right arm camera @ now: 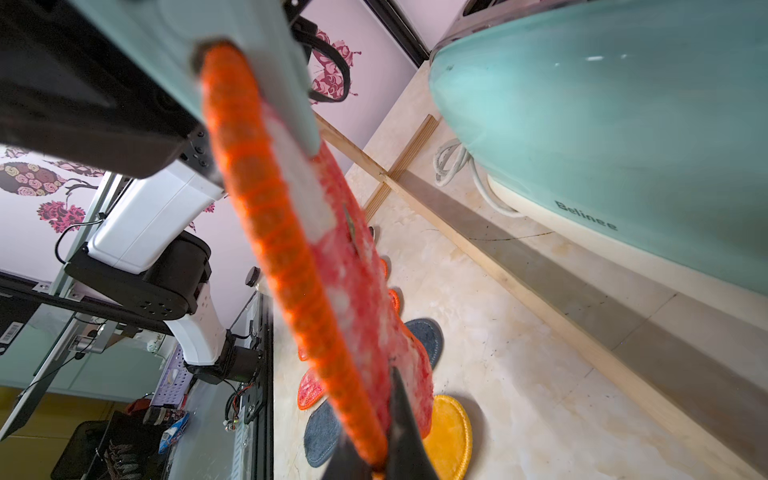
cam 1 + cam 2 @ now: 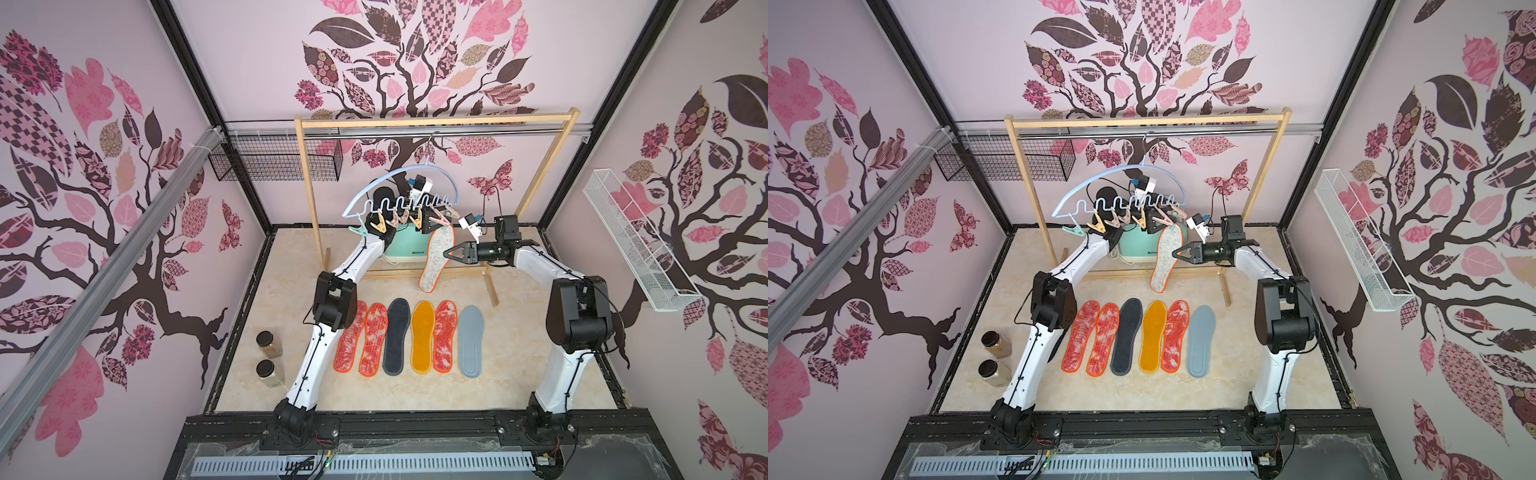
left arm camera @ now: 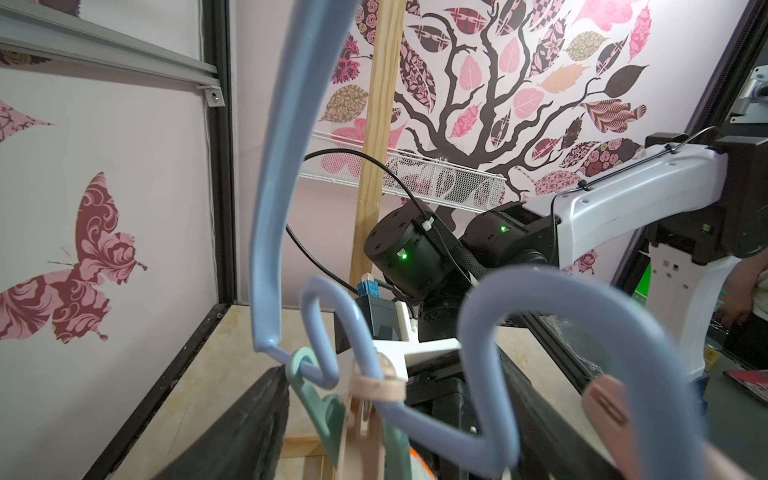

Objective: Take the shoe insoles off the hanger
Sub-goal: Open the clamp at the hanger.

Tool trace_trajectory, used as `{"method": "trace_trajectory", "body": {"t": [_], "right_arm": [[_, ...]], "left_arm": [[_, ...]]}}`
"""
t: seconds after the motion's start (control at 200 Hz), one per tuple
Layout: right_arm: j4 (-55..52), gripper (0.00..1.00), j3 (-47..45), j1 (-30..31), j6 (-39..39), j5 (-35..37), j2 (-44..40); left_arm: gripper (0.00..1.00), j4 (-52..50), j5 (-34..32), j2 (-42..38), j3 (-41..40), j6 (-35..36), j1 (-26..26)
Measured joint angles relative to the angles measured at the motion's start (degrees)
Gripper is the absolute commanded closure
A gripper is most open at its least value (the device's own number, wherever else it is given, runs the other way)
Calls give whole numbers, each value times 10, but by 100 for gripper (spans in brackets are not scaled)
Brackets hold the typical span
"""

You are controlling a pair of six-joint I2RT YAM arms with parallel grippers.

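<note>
The pale blue hanger [image 2: 409, 167] [image 2: 1133, 166] [image 3: 270, 208] hangs by its hook from the wooden rack. One red-white insole with orange edging [image 2: 434, 262] [image 2: 1165, 257] [image 1: 345, 257] dangles from a pale teal clothespin [image 3: 320, 399] at the hanger's right end. My left gripper [image 2: 434, 226] [image 3: 386, 436] is open at that end, its black fingers [image 3: 249, 424] straddling the teal and beige pins. My right gripper [image 2: 446, 252] [image 2: 1177, 252] [image 1: 382, 461] is shut on the insole's orange edge, halfway down. Several insoles lie in a row on the floor: red-white [image 2: 351, 336], dark grey [image 2: 397, 336], mustard [image 2: 422, 336], pale blue-grey [image 2: 471, 340].
A wooden garment rack [image 2: 309, 187] spans the back, its base bar on the floor. A mint-green appliance [image 2: 405, 249] [image 1: 602, 124] stands behind the hanging insole. Two brown jars [image 2: 269, 345] stand at the left. A black wire basket [image 2: 274, 160] and a white wire shelf [image 2: 631, 241] hang on the walls.
</note>
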Motion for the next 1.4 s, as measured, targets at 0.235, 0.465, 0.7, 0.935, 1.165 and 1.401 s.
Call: {"method": "trace_trajectory", "body": {"t": [0.235,0.465,0.7,0.935,1.165,1.401], "right_arm": [[-12,100,2,2,-12,-3,0],[-22,100,2,4,-15,-3,0],[-33,100,11,5,-19,-3,0],[-35,100,12,7,-19,4,0],[-5,100,-5,8,5,73,-2],[102,100,-136,10,95,138,-58]], "left_arm": [[38,-19,2,3,7,7,-3],[61,-27,2,3,8,5,-3],[90,-24,-3,6,8,-7,-3],[97,-23,-9,6,8,-9,-3],[96,-7,-30,2,-17,-8,0],[83,4,-54,-7,-36,-8,10]]}}
